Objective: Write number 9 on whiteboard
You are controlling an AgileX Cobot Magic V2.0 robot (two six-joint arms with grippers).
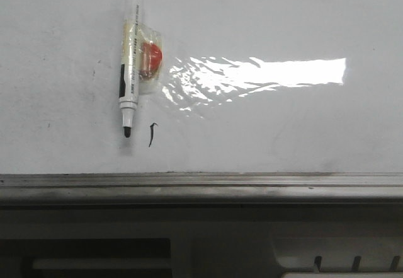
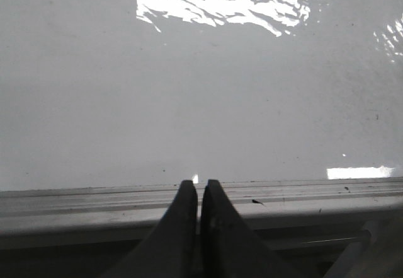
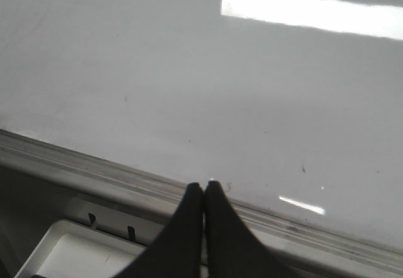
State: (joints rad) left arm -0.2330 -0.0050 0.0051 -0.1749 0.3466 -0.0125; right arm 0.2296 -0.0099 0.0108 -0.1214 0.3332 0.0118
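The whiteboard [image 1: 264, 133] is glossy white with bright glare and a grey rail along its near edge; it also shows in the left wrist view [image 2: 201, 101] and the right wrist view [image 3: 208, 82]. A white marker [image 1: 130, 60] with a black cap end and an uncapped black tip lies on it at the upper left, with a red object in clear wrap taped to it. A tiny hooked black tick [image 1: 152, 134] is beside the tip. No number 9 shows. My left gripper [image 2: 198, 185] and my right gripper [image 3: 204, 186] are shut and empty over the rail. Neither shows in the front view.
The grey metal rail [image 1: 201, 186] runs along the board's near edge. Below it is a pale plastic housing with slots [image 1: 352, 262], also in the right wrist view [image 3: 94, 240]. Faint smudges and specks mark the board.
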